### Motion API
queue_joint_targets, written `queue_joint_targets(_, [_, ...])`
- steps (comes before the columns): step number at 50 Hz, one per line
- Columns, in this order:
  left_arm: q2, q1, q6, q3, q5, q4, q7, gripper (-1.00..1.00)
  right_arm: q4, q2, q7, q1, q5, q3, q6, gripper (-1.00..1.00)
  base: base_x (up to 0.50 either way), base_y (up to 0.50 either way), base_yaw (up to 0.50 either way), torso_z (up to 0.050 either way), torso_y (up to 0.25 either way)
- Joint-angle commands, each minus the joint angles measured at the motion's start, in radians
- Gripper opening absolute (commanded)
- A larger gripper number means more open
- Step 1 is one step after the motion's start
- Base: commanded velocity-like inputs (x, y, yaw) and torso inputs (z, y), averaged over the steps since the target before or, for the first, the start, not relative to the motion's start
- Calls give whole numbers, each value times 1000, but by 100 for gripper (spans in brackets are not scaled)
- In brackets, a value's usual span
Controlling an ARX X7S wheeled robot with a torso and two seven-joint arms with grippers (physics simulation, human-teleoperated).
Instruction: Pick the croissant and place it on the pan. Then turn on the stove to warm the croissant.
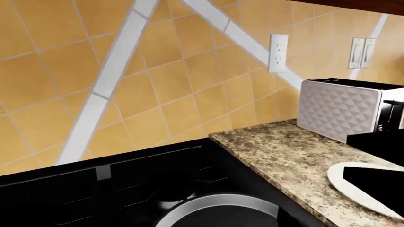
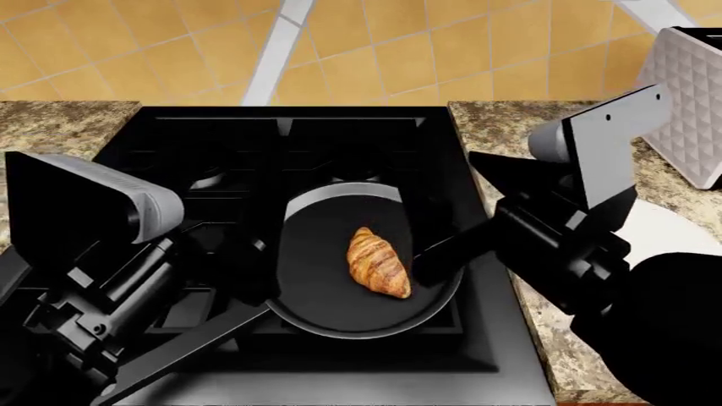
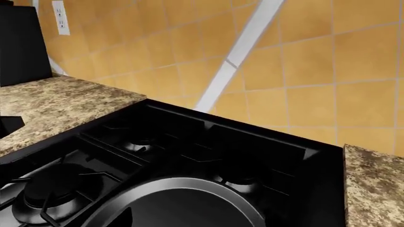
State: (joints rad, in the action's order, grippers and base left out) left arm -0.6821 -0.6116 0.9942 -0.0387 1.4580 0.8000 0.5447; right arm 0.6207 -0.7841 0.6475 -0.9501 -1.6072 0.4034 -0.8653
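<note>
Black grates of the stove (image 1: 94,189) fill the lower part of the left wrist view, and only a grey arc of the pan (image 1: 221,204) rim is seen, the rest being cut off by the frame edge. Speckled granite countertop (image 1: 284,156) is seen beside the stove, with a white quilted toaster (image 1: 341,111) standing against the tiled wall (image 1: 158,71). A white plate (image 1: 353,187) is partly covered by a dark shape that cannot be identified. No fingers are shown, so the left claw's state cannot be told from this view.

From the head view, the croissant (image 2: 377,261) is seen lying inside the pan (image 2: 327,288), right of its centre, on the stove (image 2: 304,152). The left gripper (image 2: 68,338) is largely hidden under its own housing, so whether it is released or clenched cannot be told. The right gripper (image 2: 451,254) is held at the pan's right rim, just beside the croissant; it is too dark for its jaws to be judged.

In the right wrist view, 3 burners of the stove (image 3: 189,156) and the pan (image 3: 183,203) rim are shown; the croissant is out of frame.
</note>
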Motion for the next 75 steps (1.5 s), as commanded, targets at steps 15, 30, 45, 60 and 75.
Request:
queue_joint_targets(15, [3, -3, -6, 21, -22, -8, -16, 100, 2, -3, -13, 17, 20, -4, 18, 100, -454, 0, 0, 0, 0])
queue_joint_targets(30, [-2, 3, -18, 17, -15, -6, -19, 100, 7, -3, 0, 4, 7, -2, 17, 100, -500, 0, 0, 0, 0])
queue_joint_targets(45, [14, 33, -59, -8, -37, -16, -44, 100, 9, -4, 18, 34, 56, -14, 47, 100, -104, 0, 0, 0, 0])
queue_joint_targets(60, [26, 41, -68, 14, -115, -16, -56, 100, 40, -21, 63, 92, 83, -34, 82, 100, 0, 0, 0, 0, 0])
queue_joint_targets(75, [-1, 29, -52, 16, -64, 9, -23, 100, 80, -50, 108, 107, 42, -49, 89, 100, 0, 0, 0, -43, 0])
